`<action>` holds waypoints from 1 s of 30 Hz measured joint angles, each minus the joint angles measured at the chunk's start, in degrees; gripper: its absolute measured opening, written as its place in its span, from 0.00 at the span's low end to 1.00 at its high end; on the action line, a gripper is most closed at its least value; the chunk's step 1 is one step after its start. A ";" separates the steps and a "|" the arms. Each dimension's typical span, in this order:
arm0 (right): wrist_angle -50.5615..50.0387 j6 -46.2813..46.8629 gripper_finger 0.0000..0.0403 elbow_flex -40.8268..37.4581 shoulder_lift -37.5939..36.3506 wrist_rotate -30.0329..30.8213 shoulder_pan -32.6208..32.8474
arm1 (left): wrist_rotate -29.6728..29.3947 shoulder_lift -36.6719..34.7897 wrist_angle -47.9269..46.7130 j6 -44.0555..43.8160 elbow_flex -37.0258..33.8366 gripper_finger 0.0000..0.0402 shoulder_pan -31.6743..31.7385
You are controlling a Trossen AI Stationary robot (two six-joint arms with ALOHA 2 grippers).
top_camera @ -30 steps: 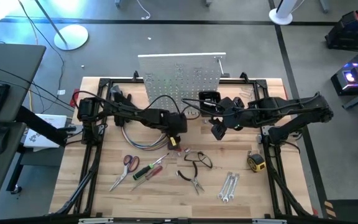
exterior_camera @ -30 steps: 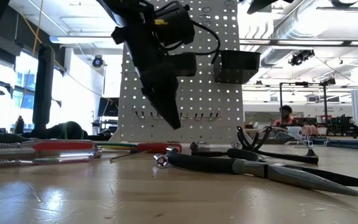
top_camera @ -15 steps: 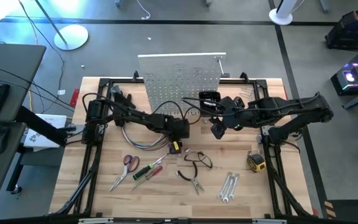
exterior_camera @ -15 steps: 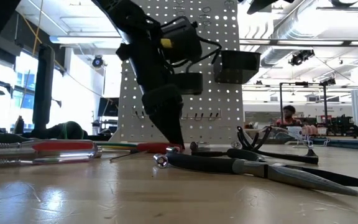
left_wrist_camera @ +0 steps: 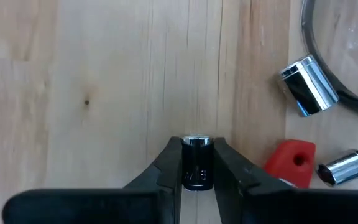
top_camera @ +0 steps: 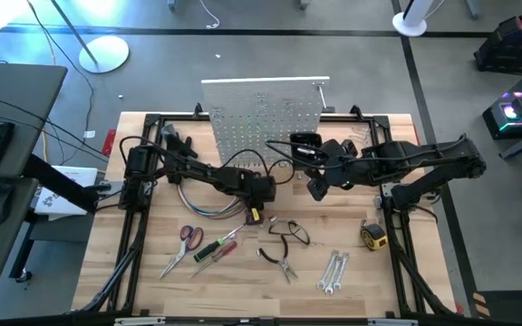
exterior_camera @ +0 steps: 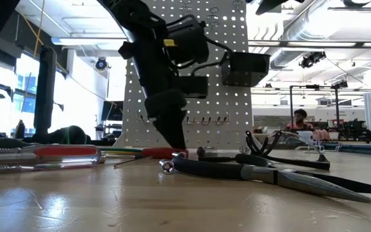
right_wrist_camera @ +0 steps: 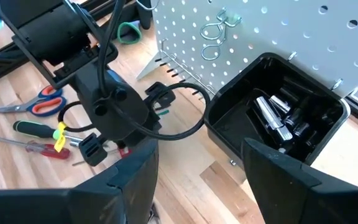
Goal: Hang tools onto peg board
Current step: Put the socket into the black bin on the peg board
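The left claw [top_camera: 256, 215] is down at the centre of the wooden worktop [top_camera: 152, 290], its fingers [left_wrist_camera: 166, 171] pressed together on a small chrome socket [left_wrist_camera: 196, 163] that stands between them in the left wrist view; two more chrome sockets [left_wrist_camera: 308, 86] and a red piece [left_wrist_camera: 291, 158] lie on the wood just beside it; the right claw [top_camera: 316, 188] hangs above the worktop at about two o'clock from the left one, its fingers [right_wrist_camera: 135, 171] spread wide apart and holding nothing; in its wrist view the black bin [right_wrist_camera: 278, 118] fixed to the white peg board [top_camera: 265, 113] sits between them farther off, with several chrome and dark bits inside; the peg board stands upright at twelve o'clock on the worktop; a coil of cables [top_camera: 198, 204] lies at nine o'clock from the left claw; the loose tools lie toward six o'clock: red-handled scissors [top_camera: 181, 244], a green-handled screwdriver [top_camera: 208, 249] beside a red-handled one [top_camera: 223, 249], black-handled pliers [top_camera: 281, 261], silver wrenches [top_camera: 333, 272] and a yellow tape measure [top_camera: 373, 237] at four o'clock.
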 joint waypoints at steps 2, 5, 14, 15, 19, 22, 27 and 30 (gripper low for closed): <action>0.08 -0.07 0.56 0.00 0.00 0.08 0.00 | -0.24 -1.24 -1.03 -0.09 -0.20 0.12 0.03; 1.16 -1.02 0.56 0.02 0.00 1.27 0.14 | -0.44 -4.07 -2.07 -0.06 -0.59 0.12 0.34; 8.85 -7.62 0.56 0.02 -2.48 2.83 0.61 | -3.23 -16.01 3.47 1.99 -0.32 0.12 0.72; 9.24 -7.65 0.56 0.02 -2.97 3.68 0.61 | -3.25 -17.31 5.57 2.01 -0.23 0.12 0.75; 10.38 -7.51 0.56 0.02 -5.30 5.79 0.61 | -3.24 -19.51 15.33 2.01 -0.20 0.12 0.76; 10.60 -6.35 0.56 0.02 -6.44 7.42 0.61 | -3.28 -20.15 23.93 1.60 -0.23 0.12 0.72; 10.75 -6.18 0.56 0.04 -7.26 9.15 0.61 | -7.10 -17.88 35.25 1.56 -0.16 0.12 0.71; 10.72 -6.07 0.56 0.04 -7.18 9.25 0.43 | -8.30 -15.40 40.29 1.55 -0.20 0.12 1.44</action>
